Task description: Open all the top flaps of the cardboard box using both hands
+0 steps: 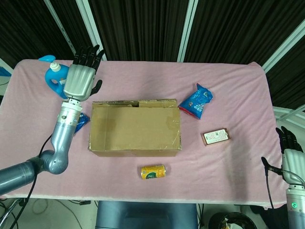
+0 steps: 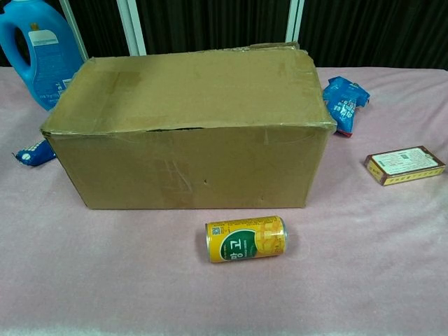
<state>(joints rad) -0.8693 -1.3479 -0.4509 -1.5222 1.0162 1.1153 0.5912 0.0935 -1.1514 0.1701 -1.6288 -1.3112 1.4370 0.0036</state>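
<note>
A brown cardboard box [image 1: 136, 127] [image 2: 189, 133] sits in the middle of the pink table with its top flaps lying closed. My left hand [image 1: 82, 76] hovers above the table to the upper left of the box, fingers stretched out and apart, holding nothing. At the table's lower right edge my right hand [image 1: 291, 152] also has its fingers spread and holds nothing, well away from the box. Neither hand shows in the chest view.
A blue detergent bottle [image 1: 55, 76] [image 2: 38, 49] stands behind my left hand. A blue snack bag [image 1: 196, 101] [image 2: 344, 101] lies right of the box, a small flat carton [image 1: 216, 136] [image 2: 404, 164] further right. A yellow can [image 1: 153, 171] [image 2: 245, 239] lies in front. A blue packet [image 1: 82, 121] [image 2: 31, 154] is at the box's left.
</note>
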